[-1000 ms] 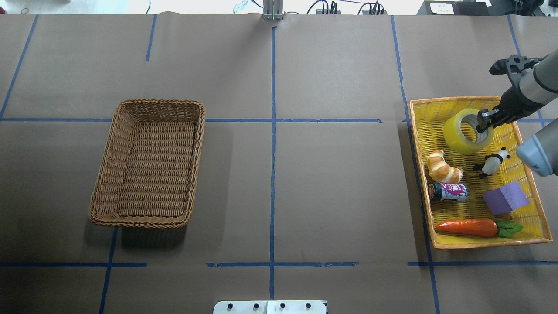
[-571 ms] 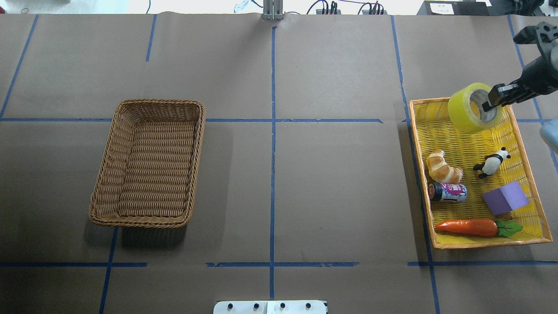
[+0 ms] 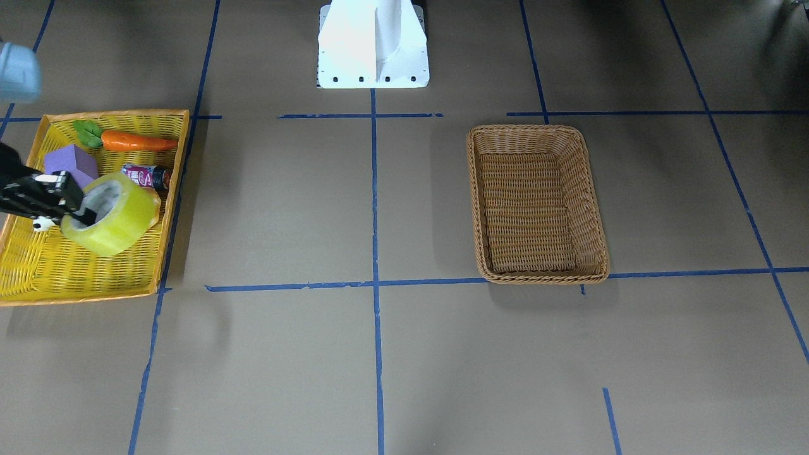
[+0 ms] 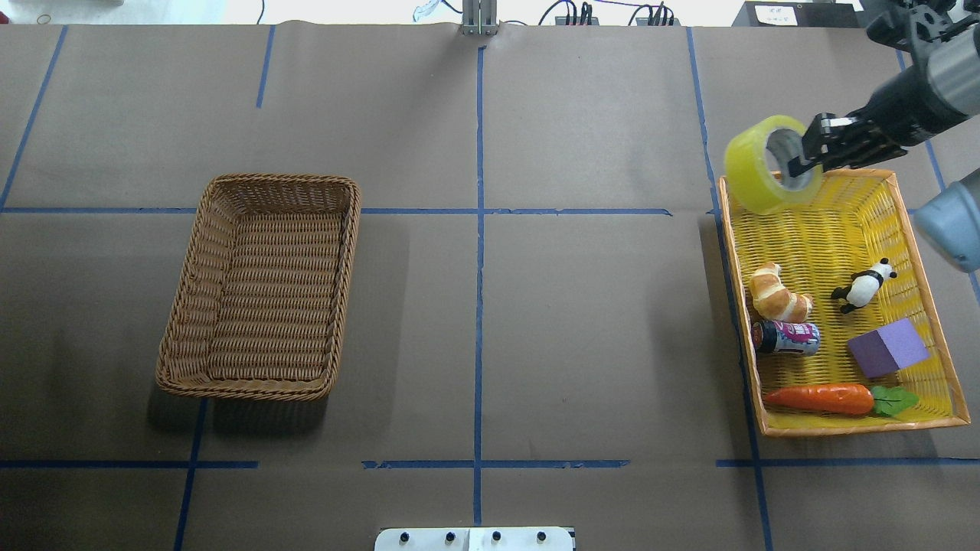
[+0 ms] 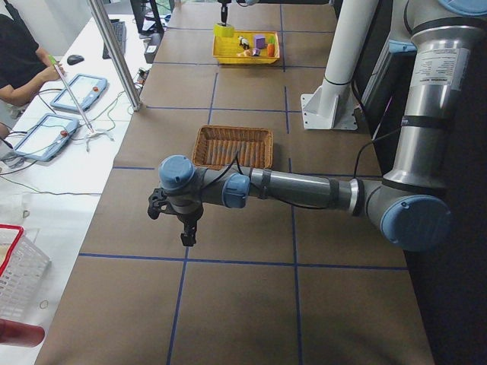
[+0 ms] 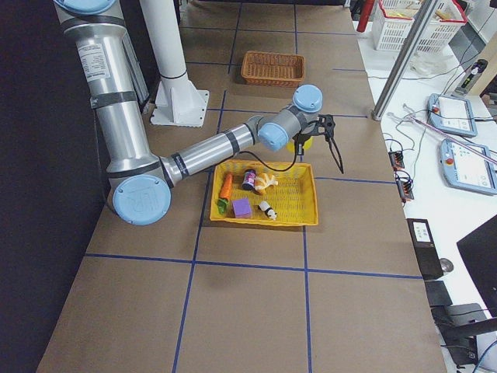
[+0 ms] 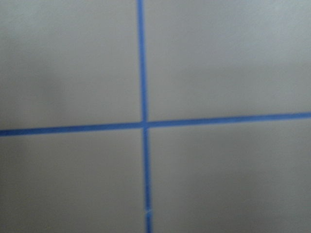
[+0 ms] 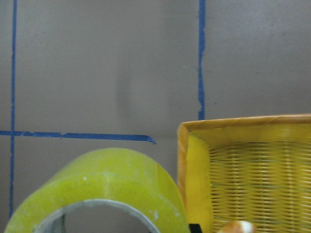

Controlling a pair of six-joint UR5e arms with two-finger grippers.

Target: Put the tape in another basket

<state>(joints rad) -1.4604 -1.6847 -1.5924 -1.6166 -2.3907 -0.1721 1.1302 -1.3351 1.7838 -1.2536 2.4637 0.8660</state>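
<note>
The tape (image 4: 746, 164), a yellow-green roll with a grey core, hangs in the air over the far left corner of the yellow tray (image 4: 834, 229). My right gripper (image 4: 798, 163) is shut on the roll's wall, one finger inside the core. The front view shows the same grip (image 3: 77, 213) on the tape (image 3: 123, 221). The right wrist view shows the tape's top (image 8: 107, 184) beside the tray's corner (image 8: 194, 160). The brown wicker basket (image 4: 260, 298) sits empty on the left. My left gripper (image 5: 186, 228) shows only in the exterior left view, empty, and I cannot tell whether it is open or shut.
In the yellow tray lie a croissant (image 4: 777, 295), a panda figure (image 4: 865, 287), a can (image 4: 788, 337), a purple block (image 4: 888, 348) and a carrot (image 4: 827, 398). The robot base (image 3: 373, 44) stands at the table's near edge. An operator (image 5: 23, 61) sits beyond the far side.
My right gripper has lifted the tape out of the yellow tray and carried it up and to the left, to above the tray's far left corner.
</note>
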